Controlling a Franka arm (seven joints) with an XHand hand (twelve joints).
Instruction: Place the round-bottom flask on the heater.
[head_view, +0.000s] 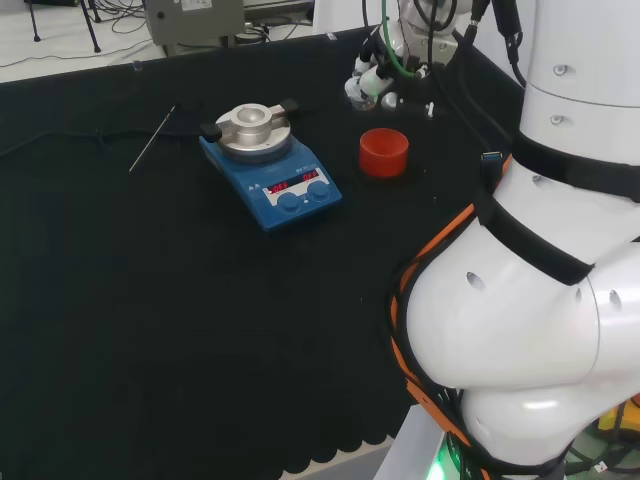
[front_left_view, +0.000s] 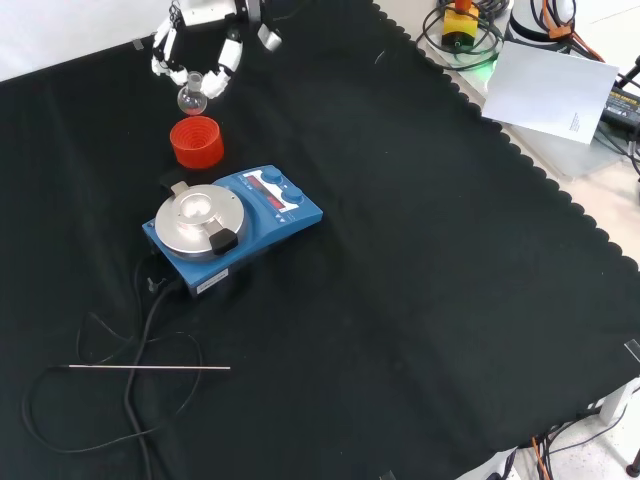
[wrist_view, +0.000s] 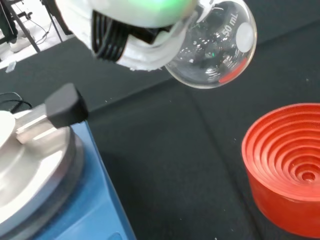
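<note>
A small clear round-bottom flask (front_left_view: 192, 97) hangs in the air just above and behind the red ribbed stand (front_left_view: 196, 141) in the front view. The hand (front_left_view: 196, 47) has its fingers curled round the flask's neck. Close up in the wrist view, the flask's bulb (wrist_view: 215, 47) sits under a white finger (wrist_view: 150, 52), lifted off the red ribbed stand (wrist_view: 288, 167). The blue heater (front_left_view: 232, 228), with its round metal top plate (front_left_view: 196, 219), stands nearer in the front view. The head view has the hand (head_view: 375, 80) behind the red stand (head_view: 384, 152), right of the heater (head_view: 270, 163).
A thin metal rod (front_left_view: 148, 368) and a black cable (front_left_view: 140, 340) lie on the cloth in front of the heater in the front view. White paper (front_left_view: 555, 90) and cables lie beyond the cloth's right edge. The arm's white links (head_view: 540, 300) stand at the head view's right.
</note>
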